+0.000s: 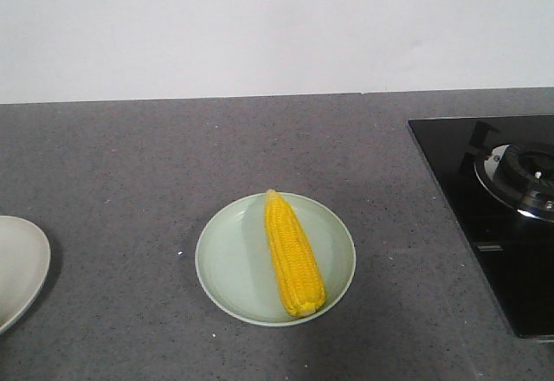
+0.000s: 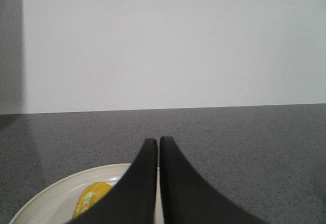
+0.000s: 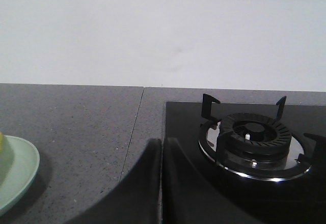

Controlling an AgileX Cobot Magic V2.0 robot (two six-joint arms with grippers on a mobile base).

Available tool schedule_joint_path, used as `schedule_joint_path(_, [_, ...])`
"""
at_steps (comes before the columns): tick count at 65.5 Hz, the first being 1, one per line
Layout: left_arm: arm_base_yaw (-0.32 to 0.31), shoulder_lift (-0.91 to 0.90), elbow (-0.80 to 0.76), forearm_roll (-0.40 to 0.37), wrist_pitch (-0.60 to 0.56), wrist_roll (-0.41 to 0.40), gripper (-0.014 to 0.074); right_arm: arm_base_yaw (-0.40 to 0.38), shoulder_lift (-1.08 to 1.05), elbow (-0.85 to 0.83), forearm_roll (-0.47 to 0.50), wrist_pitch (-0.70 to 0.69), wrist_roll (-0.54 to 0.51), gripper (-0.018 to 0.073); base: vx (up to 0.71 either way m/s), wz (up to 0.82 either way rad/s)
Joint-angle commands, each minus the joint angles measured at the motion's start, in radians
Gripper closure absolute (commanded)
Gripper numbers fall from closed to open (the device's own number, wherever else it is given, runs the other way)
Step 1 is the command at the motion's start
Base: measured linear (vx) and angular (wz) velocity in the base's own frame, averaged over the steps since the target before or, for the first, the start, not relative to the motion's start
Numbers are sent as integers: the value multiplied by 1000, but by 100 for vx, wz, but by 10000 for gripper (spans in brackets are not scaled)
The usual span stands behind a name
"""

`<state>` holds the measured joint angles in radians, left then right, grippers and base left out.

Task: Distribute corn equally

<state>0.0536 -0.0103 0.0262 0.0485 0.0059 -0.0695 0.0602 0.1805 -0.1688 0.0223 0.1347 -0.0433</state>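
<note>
Corn [image 1: 293, 254] lies alone on green plate [image 1: 227, 268], frame center; 2nd cob [image 2: 90, 197] sits in white plate [image 2: 51, 201], lower left. Left pincer [image 2: 158, 141] & right pincer [image 3: 162, 141] clenched, empty, above surface [image 1: 130, 164].

Soft even light, perhaps slight blur.

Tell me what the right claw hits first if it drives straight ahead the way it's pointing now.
Nothing close. The shut right claw points over bare counter along the stovetop's left edge, toward the white wall. The burner sits to its right and the green plate to its left. Depth is uncertain.
</note>
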Motion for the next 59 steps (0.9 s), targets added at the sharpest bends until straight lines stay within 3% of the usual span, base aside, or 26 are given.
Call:
schedule_joint_path(1, [-2, -18, 13, -9, -74, -11, 603, -7, -68, 33, -15, -88, 10, 570, 0, 0])
schedule_joint_path(14, [-2, -18, 13, -9, -74, -11, 603, -7, -197, 127, -15, -94, 15, 570, 0, 0])
schedule_joint_path(28, [-2, -18, 13, -9, -74, -11, 603, -7, -196, 207, -16, -170, 58, 570, 0, 0])
schedule_joint_path(59, [-2, -18, 13, -9, -74, -11, 603, -7, -196, 206, -16, -166, 57, 570, 0, 0])
